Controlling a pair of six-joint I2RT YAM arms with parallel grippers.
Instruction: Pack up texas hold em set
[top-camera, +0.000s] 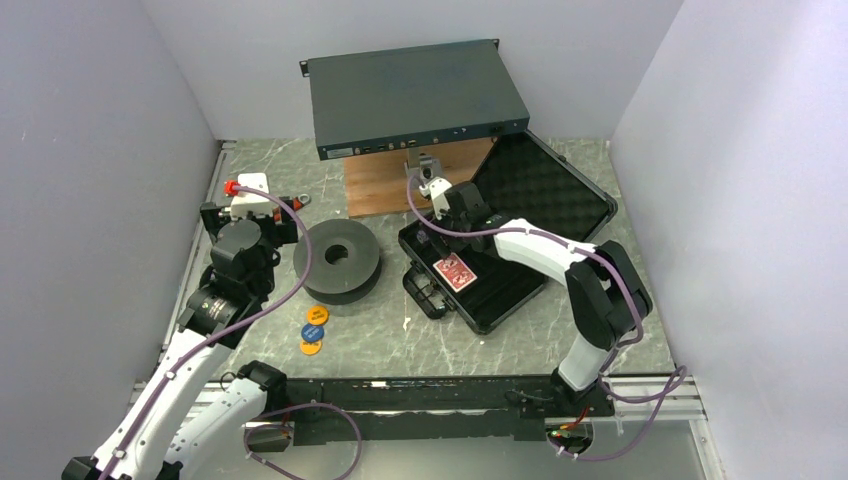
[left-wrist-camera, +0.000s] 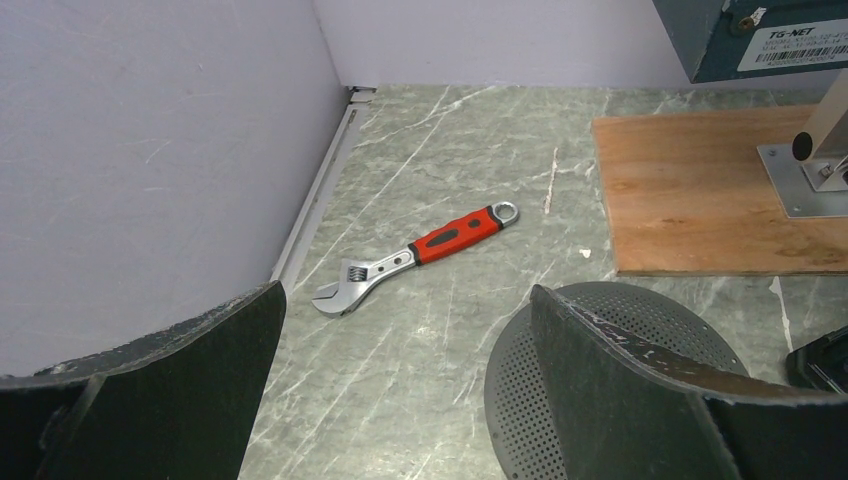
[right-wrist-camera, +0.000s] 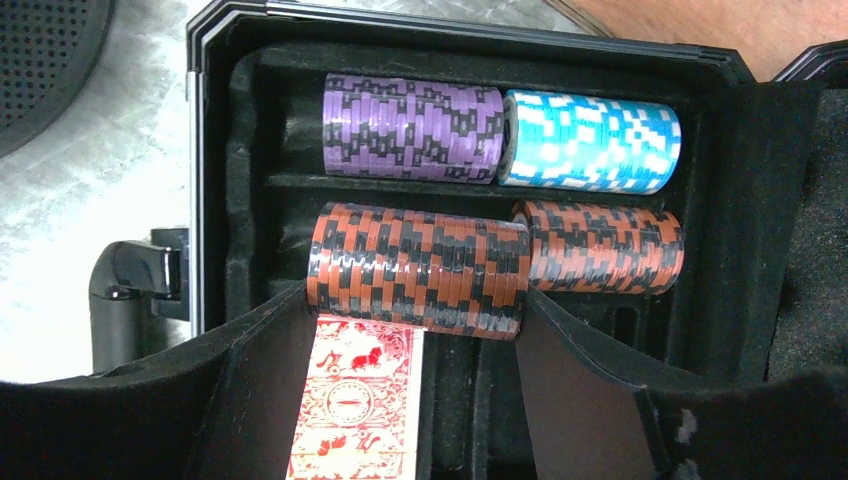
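The black case (top-camera: 480, 322) lies open right of centre, its foam lid (top-camera: 545, 190) tipped back. The red-backed card deck (top-camera: 455, 271) lies in it. My right gripper (top-camera: 440, 240) reaches into the case. In the right wrist view it (right-wrist-camera: 415, 298) is shut on a brown chip stack (right-wrist-camera: 415, 268), just above the deck (right-wrist-camera: 355, 395). Purple (right-wrist-camera: 412, 128), teal (right-wrist-camera: 590, 142) and another brown stack (right-wrist-camera: 600, 246) lie in the case's slots. Orange (top-camera: 316, 315), blue (top-camera: 314, 331) and yellow (top-camera: 311, 347) discs lie on the table. My left gripper (top-camera: 262, 222) is open and empty (left-wrist-camera: 405, 400).
A dark grey round spool (top-camera: 337, 260) sits between the arms, under my left gripper's right finger (left-wrist-camera: 660, 315). A red-handled wrench (left-wrist-camera: 415, 258) lies near the left wall. A teal-grey metal box (top-camera: 410, 95) stands on a wooden board (top-camera: 385, 185) at the back.
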